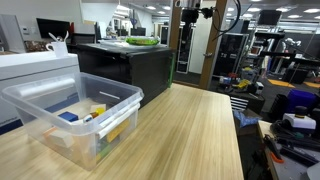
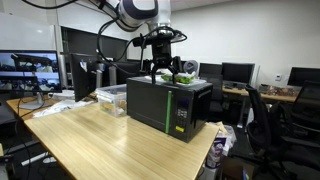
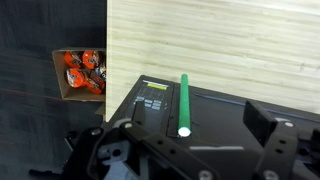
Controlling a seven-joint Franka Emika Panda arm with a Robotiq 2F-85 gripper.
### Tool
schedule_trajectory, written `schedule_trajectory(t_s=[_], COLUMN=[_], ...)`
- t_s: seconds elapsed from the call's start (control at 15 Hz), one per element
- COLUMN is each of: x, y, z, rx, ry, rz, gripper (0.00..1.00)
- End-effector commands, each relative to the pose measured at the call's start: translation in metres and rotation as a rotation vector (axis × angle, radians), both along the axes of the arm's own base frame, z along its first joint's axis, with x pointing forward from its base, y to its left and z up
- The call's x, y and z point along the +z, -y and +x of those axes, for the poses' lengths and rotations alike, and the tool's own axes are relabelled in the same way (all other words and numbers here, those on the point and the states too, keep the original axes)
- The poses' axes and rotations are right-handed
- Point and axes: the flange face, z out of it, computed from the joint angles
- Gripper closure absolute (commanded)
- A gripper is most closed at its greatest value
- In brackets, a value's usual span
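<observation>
Gripper (image 2: 162,68), fingers spread wide and empty, hovers over the black appliance (image 2: 165,105). Its green bar handle (image 3: 183,100) looks rigid and smooth; best grasped mid-length.

Black box-shaped appliance (image 2: 165,108): is being supported upright at the end of the wooden table (image 2: 80,135). A green bar handle (image 3: 183,100) is being displayed beside its control panel (image 3: 152,100). Green item (image 2: 183,76): is being carried on its top.

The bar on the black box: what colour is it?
The bar is bright green; the wrist view shows it best.
</observation>
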Motion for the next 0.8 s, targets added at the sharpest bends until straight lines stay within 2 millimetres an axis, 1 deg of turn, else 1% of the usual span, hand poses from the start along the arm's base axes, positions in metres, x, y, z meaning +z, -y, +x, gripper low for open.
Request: schedule_trajectory(t_s=[0.0, 0.07, 0.27, 0.47, 0.53, 0.6, 0.73], x=[-0.014, -0.03, -0.052, -0.074, -0.077, -0.079, -0.075], y=[0.02, 0.021, 0.019, 0.01, 0.008, 0.006, 0.001], z=[0.022, 0.03, 0.038, 0.05, 0.051, 0.052, 0.05], rx=[0.001, -0.068, -0.103, -0.119, -0.127, -0.13, -0.136], ry=[0.078, 0.128, 0.149, 0.15, 0.143, 0.138, 0.129], rz=[-0.033, -0.03, -0.032, -0.029, -0.025, -0.022, -0.011], gripper=[0.0, 0.0, 0.0, 0.0, 0.24, 0.27, 0.41])
